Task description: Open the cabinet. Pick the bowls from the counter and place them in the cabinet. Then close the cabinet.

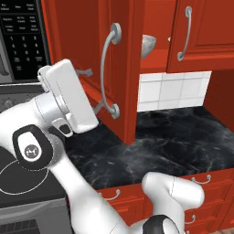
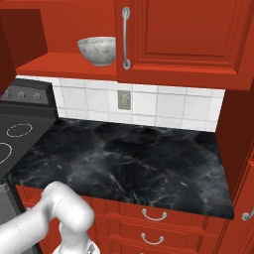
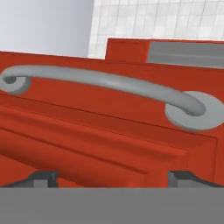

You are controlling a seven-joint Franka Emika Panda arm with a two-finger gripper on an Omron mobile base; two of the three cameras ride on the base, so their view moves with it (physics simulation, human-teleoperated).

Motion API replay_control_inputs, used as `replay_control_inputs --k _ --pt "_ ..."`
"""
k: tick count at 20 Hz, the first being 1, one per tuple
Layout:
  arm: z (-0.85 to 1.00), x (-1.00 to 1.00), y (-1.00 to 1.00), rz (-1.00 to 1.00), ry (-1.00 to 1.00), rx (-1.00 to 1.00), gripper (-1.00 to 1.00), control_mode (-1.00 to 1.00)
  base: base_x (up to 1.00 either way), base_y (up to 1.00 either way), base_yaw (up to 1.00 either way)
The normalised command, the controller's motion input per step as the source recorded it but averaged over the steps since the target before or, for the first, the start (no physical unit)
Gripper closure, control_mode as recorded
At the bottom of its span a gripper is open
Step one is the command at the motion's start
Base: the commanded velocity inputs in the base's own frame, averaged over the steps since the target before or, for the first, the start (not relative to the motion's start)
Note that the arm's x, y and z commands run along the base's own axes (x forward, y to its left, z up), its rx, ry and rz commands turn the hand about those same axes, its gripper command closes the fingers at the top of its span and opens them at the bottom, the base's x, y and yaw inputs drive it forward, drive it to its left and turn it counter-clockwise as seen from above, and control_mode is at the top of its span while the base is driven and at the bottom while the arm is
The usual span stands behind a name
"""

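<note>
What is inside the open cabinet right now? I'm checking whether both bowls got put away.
One grey-white stone-look bowl stands on the cabinet shelf. No second bowl shows there, but the shut right door hides the rest of the inside.

A rendered home kitchen. Red raised-panel cabinets with curved silver bar handles hang at the top of the right base view, above a white tiled backsplash holding a wall outlet. A black marble counter runs over red drawers, beside a stovetop at the left edge. A microwave keypad fills the left base view's upper left.
</note>
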Motion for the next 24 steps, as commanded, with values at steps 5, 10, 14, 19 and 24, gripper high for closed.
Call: replay_control_inputs --k 5,10,14,19,24 --pt "-0.63 1.0 -0.48 0.03 0.0 0.06 -1.0 -1.0 0.0 0.0 0.0" --pt "-0.83 1.0 -0.56 0.1 -0.03 0.01 -1.0 -1.0 0.0 0.0 0.0" --pt "-0.49 1.0 -0.5 0.16 -0.17 0.0 -1.0 -1.0 0.0 0.0 0.0" --pt "0.15 1.0 -0.56 0.25 -0.26 0.1 -1.0 -1.0 0.0 0.0 0.0" --pt "0.13 1.0 -0.43 0.3 -0.18 0.12 -1.0 -1.0 0.0 0.0 0.0"
